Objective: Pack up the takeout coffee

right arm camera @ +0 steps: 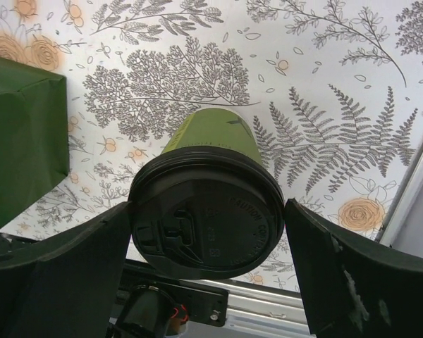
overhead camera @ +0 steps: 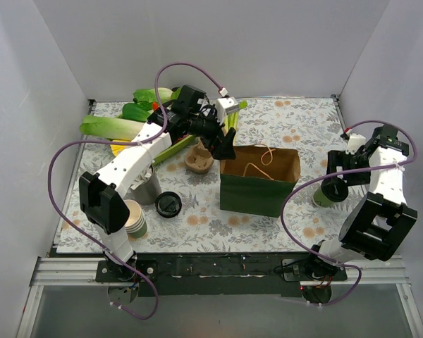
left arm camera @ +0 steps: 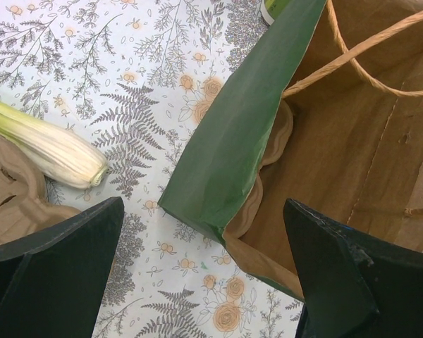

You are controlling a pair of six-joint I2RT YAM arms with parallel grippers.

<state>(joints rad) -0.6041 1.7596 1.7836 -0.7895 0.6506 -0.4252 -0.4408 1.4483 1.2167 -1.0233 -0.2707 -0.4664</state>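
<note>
The takeout coffee [right arm camera: 213, 131] is a green paper cup with a black lid [right arm camera: 218, 232]. It stands on the flowered table cover near the right edge [overhead camera: 325, 195]. My right gripper [right arm camera: 209, 205] is open around the lid: the left finger is at the rim and the right finger a sliver away. A green paper bag [overhead camera: 257, 190] with a brown inside stands open mid-table. My left gripper [left arm camera: 204, 204] hangs open above the bag's left corner [left arm camera: 225, 148] with nothing between its fingers. In the top view the left gripper [overhead camera: 225, 146] is at the bag's back left.
A pulp cup carrier [overhead camera: 199, 160] and a pale celery stalk [left arm camera: 56, 151] lie left of the bag. A wavy pulp edge [left arm camera: 280, 134] shows inside the bag. At the front left are a stack of cups [overhead camera: 135, 218], a loose black lid [overhead camera: 169, 204] and a grey cup [overhead camera: 149, 187]. Leafy greens [overhead camera: 113, 127] lie at the back left.
</note>
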